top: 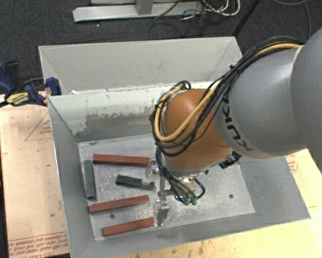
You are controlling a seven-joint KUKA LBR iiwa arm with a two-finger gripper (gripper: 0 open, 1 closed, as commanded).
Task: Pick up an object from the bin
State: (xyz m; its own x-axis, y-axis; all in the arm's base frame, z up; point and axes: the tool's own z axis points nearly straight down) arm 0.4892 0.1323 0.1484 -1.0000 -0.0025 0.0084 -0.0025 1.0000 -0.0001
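Note:
My gripper (157, 193) hangs low over the bin floor, left of the middle, under the orange wrist cover. Its two metal fingers stand apart, so it is open, and nothing is gripped between them. One fingertip (153, 168) is by the right end of a short dark green bar (133, 181). The other fingertip (162, 214) is at the right end of the lowest red-brown bar (128, 227). A second red-brown bar (118, 203) lies flat, and its right end points into the gap between the fingers.
A third red-brown bar (121, 159) lies slanted further back. A grey-green bar (89, 179) lies lengthwise along the left wall. The arm and its cables cover the back part of the right half of the bin.

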